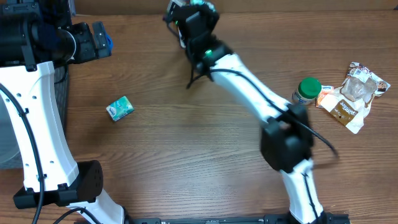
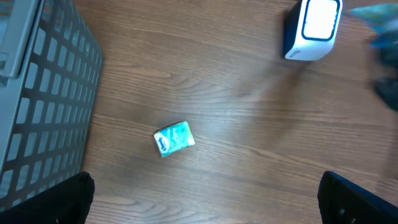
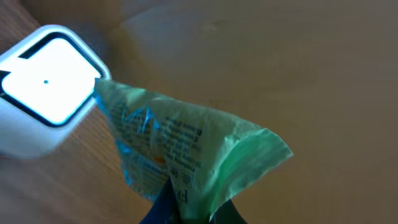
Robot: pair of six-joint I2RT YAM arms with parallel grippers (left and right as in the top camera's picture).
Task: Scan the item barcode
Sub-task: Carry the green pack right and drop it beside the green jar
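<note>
When read from the left edge, opens with grey mesh basket [image 2: 37,93], standing at the side of the bench [image 1: 186,143], probably to receive goods once scanned.

Next, left gripper [image 2: 205,193]: fingers spread fully apart, holding nothing, hanging above bare wood. Judged parked clear so as not to block the other arm.

Beneath it, small teal packet [image 2: 174,138]: lying flat and alone, well apart from the scanner, seemingly awaiting a turn.

Toward top centre, scanner [image 3: 46,87]: white box with lit window, set at the far side, apparently within reach of either arm.

Just beside its window, green packet [image 3: 186,146], the item in hand: held off the bench, one corner at the scanner's rim, printed face tilted toward the wrist camera. Cannot tell whether the barcode faces the window.

Under the packet, right gripper [image 3: 185,214]: clamped tight on its lower edge, leaving most of the print uncovered for reading.

Far right, green-lidded jar [image 1: 308,90] and crumpled snack wrappers [image 1: 353,93]: just beside each other, lying out of the scanning path.
</note>
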